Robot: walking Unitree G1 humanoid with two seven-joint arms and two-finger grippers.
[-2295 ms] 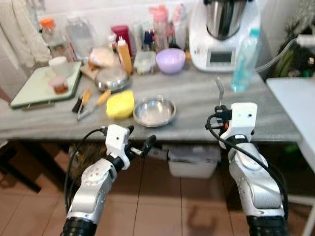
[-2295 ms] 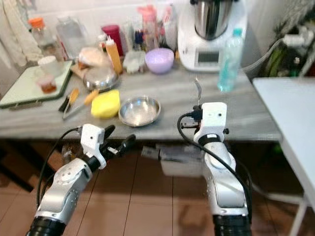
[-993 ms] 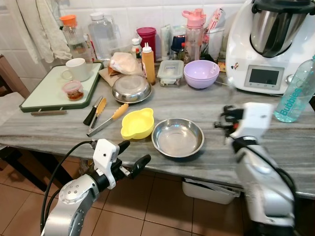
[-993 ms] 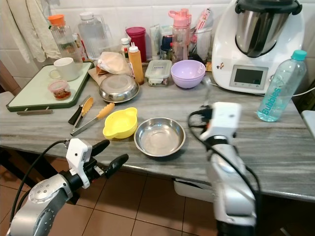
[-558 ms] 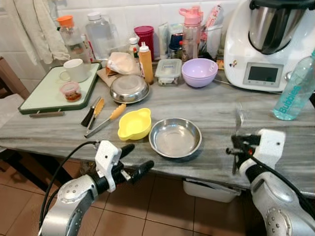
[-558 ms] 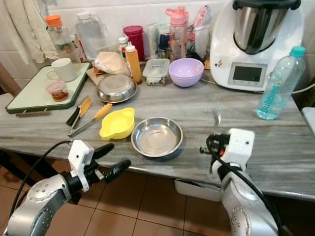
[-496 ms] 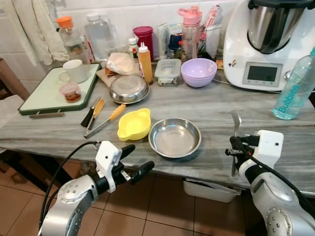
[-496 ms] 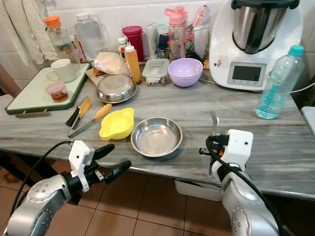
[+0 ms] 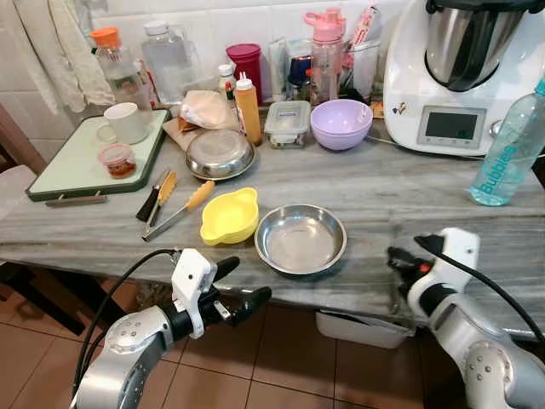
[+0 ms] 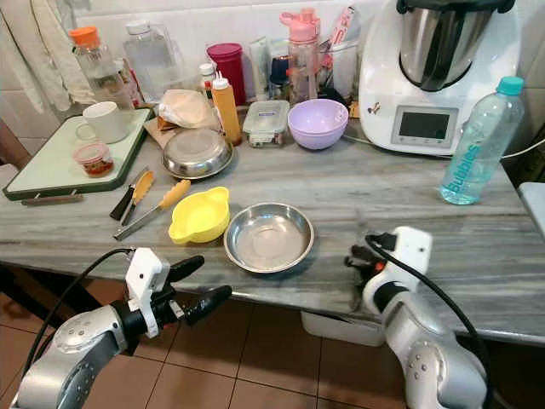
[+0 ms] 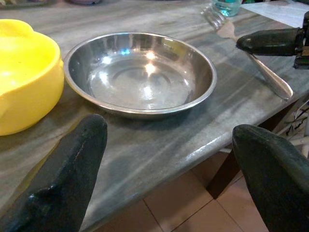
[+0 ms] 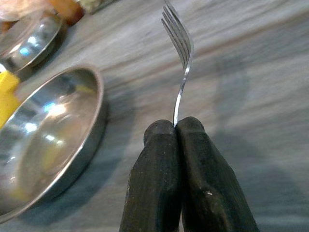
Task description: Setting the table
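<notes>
Fork (image 12: 179, 58) is pinched in your right pincer (image 12: 176, 126), steel bowl (image 12: 46, 140) just beside; left pincer (image 11: 169, 159) gapes empty before it.

Bright even indoor light, glare on steel bowl (image 9: 301, 239), right wrist view slightly blurred

fork (image 12: 179, 72) handle hidden between right gripper (image 12: 177, 126) fingers, tine tips cut by frame edge, steel bowl (image 12: 46, 140) cropped
</notes>
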